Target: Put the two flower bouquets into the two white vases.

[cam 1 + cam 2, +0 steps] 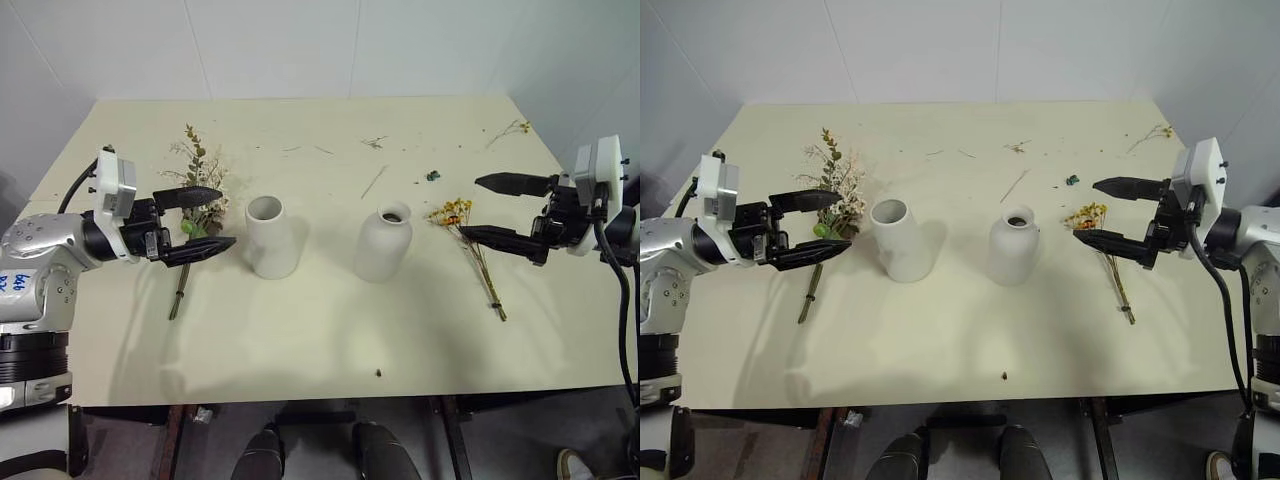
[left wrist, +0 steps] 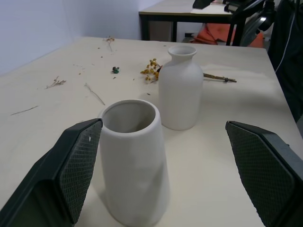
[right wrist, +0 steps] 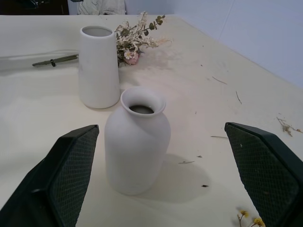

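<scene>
Left gripper (image 1: 198, 222): I had it level over the surface (image 1: 330, 330), pointing inward toward the vases; fingers spread wide, holding nothing.
Right gripper (image 1: 488, 208): mirrored on the other side, also wide apart and empty.
Rose bunch (image 1: 203, 190): it lay flat on the surface just under and beyond my left gripper; long axis ran front to back, blooms far, stem end near me; the left arm was plainly the nearer one.
Yellow bunch (image 1: 470, 240): flat beside the right gripper, flower heads toward the bottle vase, stems trailing toward me and outward; the right arm was nearer.
Wide vase (image 1: 270, 236): upright, empty, inward of the rose bunch.
Bottle vase (image 1: 384, 241): upright, empty, between the wide vase and the yellow bunch.
Judgement: neither bunch picked up yet; each gripper would need to tip downward across its stems.
</scene>
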Robot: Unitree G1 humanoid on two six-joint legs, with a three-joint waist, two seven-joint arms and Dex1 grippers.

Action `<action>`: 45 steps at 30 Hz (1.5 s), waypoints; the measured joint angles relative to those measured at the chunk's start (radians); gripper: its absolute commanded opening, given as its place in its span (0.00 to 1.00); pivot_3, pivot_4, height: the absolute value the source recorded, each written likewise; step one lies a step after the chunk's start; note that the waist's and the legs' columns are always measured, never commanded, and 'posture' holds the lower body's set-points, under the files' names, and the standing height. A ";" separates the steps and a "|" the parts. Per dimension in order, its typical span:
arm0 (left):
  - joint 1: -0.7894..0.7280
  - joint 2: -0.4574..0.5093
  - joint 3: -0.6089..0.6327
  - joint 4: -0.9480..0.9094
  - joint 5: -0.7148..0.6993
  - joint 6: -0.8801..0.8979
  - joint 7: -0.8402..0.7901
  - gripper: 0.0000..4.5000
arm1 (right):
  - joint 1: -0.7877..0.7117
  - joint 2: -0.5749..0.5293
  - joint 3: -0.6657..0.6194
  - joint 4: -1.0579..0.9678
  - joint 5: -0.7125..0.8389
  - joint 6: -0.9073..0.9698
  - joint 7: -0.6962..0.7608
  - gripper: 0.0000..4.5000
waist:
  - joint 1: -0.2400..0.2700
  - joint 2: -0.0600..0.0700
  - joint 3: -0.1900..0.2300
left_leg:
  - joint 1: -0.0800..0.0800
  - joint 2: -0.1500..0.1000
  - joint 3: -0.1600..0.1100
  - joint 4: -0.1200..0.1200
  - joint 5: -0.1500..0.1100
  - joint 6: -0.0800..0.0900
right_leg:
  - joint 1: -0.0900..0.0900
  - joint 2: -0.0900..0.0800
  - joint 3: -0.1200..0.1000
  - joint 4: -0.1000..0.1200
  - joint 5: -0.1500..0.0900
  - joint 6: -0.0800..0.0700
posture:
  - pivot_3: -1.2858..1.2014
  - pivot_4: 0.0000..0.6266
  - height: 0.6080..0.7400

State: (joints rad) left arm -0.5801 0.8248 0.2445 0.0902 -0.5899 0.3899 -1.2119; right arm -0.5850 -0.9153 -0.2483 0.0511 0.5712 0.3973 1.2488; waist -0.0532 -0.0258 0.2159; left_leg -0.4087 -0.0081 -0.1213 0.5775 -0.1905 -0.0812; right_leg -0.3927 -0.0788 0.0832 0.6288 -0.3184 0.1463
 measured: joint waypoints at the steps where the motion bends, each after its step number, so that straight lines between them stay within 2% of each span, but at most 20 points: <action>1: 0.000 0.000 0.001 0.000 0.000 0.000 0.000 0.99 | -0.003 0.000 0.001 0.000 0.000 0.000 -0.001 1.00 | 0.000 0.000 0.000 | 0.000 0.000 0.000 0.000 0.000 0.000 | 0.000 0.000 0.001 0.000 0.000 0.000 | 0.52 0.24 1.00; 8: 0.015 0.007 0.048 -0.004 -0.011 -0.006 0.030 0.99 | -0.066 0.034 0.044 0.010 0.006 -0.005 0.013 1.00 | -0.002 0.000 0.000 | 0.001 0.001 0.002 0.000 0.000 0.000 | -0.001 0.001 0.003 0.000 0.001 0.000 | 0.52 0.24 1.00; 15: 0.083 0.079 0.126 -0.040 -0.031 0.059 0.064 0.99 | -0.153 0.041 0.092 0.115 -0.044 -0.002 -0.009 1.00 | -0.004 0.000 0.000 | 0.001 0.001 0.003 0.000 -0.001 0.000 | -0.001 0.001 0.004 0.000 0.001 0.000 | 0.52 0.24 1.00; 18: 0.090 0.093 0.162 -0.054 -0.054 0.075 0.063 0.99 | -0.224 0.024 0.151 0.196 -0.123 0.078 -0.079 1.00 | -0.003 0.000 0.000 | 0.001 0.001 0.004 0.000 -0.001 0.000 | -0.002 0.001 0.005 0.000 0.001 0.000 | 0.52 0.24 1.00; 20: 0.101 0.092 0.173 -0.081 -0.073 0.086 0.062 0.99 | -0.270 -0.032 0.214 0.254 -0.186 0.171 -0.099 1.00 | 0.002 0.000 0.000 | 0.000 0.001 0.004 0.000 -0.001 0.000 | -0.002 0.001 0.004 -0.001 0.001 0.000 | 0.52 0.24 1.00; 23: 0.107 0.092 0.168 -0.100 -0.090 0.099 0.048 0.99 | -0.344 -0.118 0.336 0.338 -0.281 0.301 -0.051 1.00 | 0.011 0.001 0.000 | 0.000 0.001 0.005 0.000 -0.002 -0.001 | -0.003 0.001 0.005 -0.002 0.001 -0.001 | 0.52 0.24 1.00; 27: 0.123 0.068 0.154 -0.155 -0.094 0.089 0.048 0.99 | -0.424 -0.127 0.481 0.467 -0.390 0.389 0.007 1.00 | 0.003 0.000 0.000 | 0.000 0.001 0.007 0.000 -0.003 -0.001 | -0.002 0.001 0.006 -0.003 0.001 0.000 | 0.52 0.24 1.00; 33: 0.179 0.032 0.138 -0.252 -0.122 0.096 0.075 0.99 | -0.477 -0.057 0.592 0.674 -0.520 0.393 0.033 1.00 | -0.009 0.001 0.000 | 0.000 0.003 0.008 0.000 -0.004 -0.001 | -0.004 0.002 0.008 -0.001 0.001 0.000 | 0.52 0.24 1.00; 43: 0.194 0.026 0.145 -0.322 -0.162 0.103 0.127 0.99 | -0.580 0.092 0.592 0.970 -0.634 0.318 -0.028 1.00 | -0.007 0.000 0.000 | 0.001 0.002 0.009 0.004 -0.004 -0.001 | -0.001 0.003 0.008 0.000 0.001 0.001 | 0.52 0.24 1.00; 45: 0.193 0.026 0.145 -0.322 -0.166 0.103 0.134 1.00 | -0.589 0.104 0.591 0.998 -0.650 0.293 -0.033 0.91 | -0.007 0.000 0.000 | 0.002 0.002 0.009 0.005 -0.004 -0.001 | -0.001 0.003 0.008 0.000 0.002 0.001 | 0.52 0.24 1.00</action>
State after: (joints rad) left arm -0.3866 0.8512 0.3892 -0.2320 -0.7559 0.4933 -1.0784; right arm -1.1741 -0.8110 0.3425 1.0487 -0.0785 0.6900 1.2155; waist -0.0604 -0.0256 0.2160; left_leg -0.4070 -0.0059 -0.1127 0.5825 -0.1941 -0.0818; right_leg -0.3935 -0.0760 0.0915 0.6286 -0.3167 0.1475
